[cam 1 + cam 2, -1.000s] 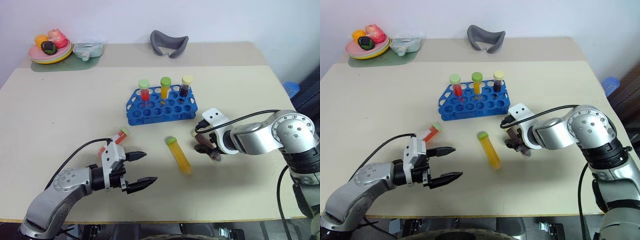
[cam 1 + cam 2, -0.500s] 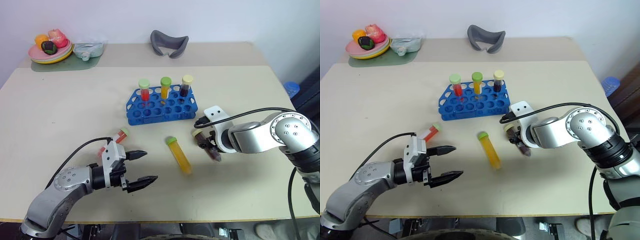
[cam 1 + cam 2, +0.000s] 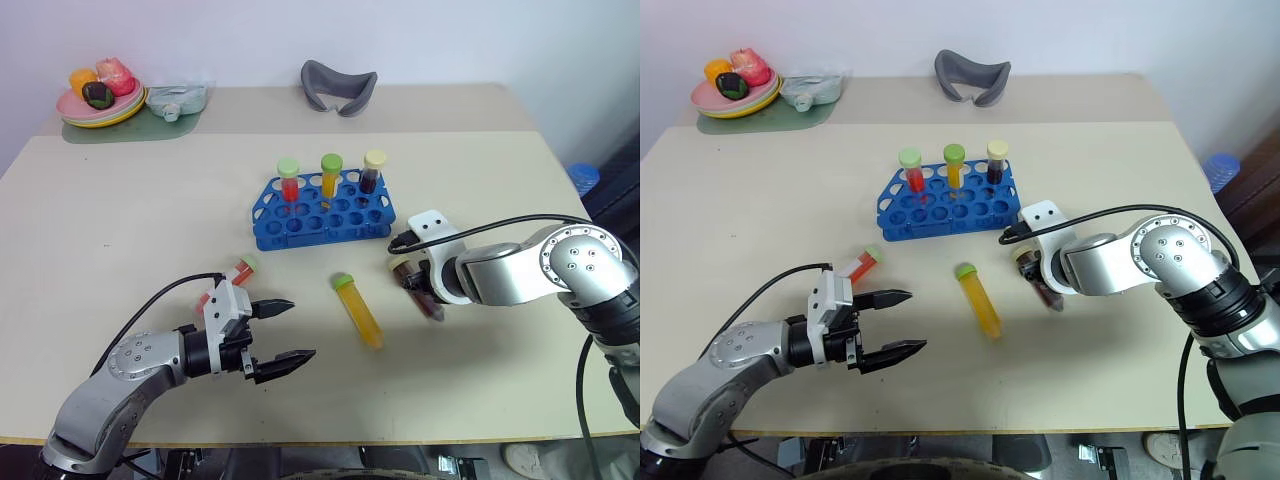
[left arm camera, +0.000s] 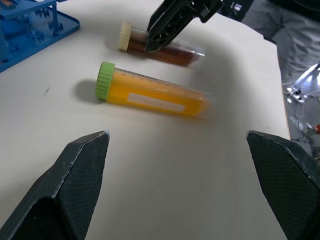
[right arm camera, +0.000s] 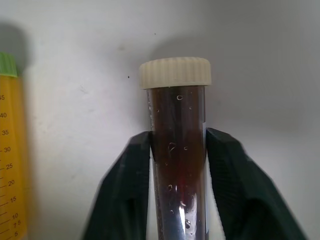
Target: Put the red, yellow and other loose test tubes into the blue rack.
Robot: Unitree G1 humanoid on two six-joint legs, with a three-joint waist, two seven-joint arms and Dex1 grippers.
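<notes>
The blue rack (image 3: 300,236) stands mid-table with a red, a yellow and a dark tube upright in its back row. A dark brown tube (image 5: 177,125) with a cream cap lies on the table right of the rack, and my right gripper (image 3: 416,288) is shut on it, its fingers (image 5: 129,180) clamping its sides. A loose yellow tube (image 3: 359,312) with a green cap lies just left of it. A loose red tube (image 3: 234,274) lies behind my left gripper (image 3: 298,331), which hovers open with nothing between its fingers.
A plate (image 3: 72,113) of toy food, a green mat and a pouch (image 3: 178,98) sit at the far left corner. A grey curved object (image 3: 338,86) lies at the far edge behind the rack. The table's right edge is close to my right arm.
My right gripper's fingers have closed onto the dark brown tube, which still lies on the table. The left arm has not moved.
</notes>
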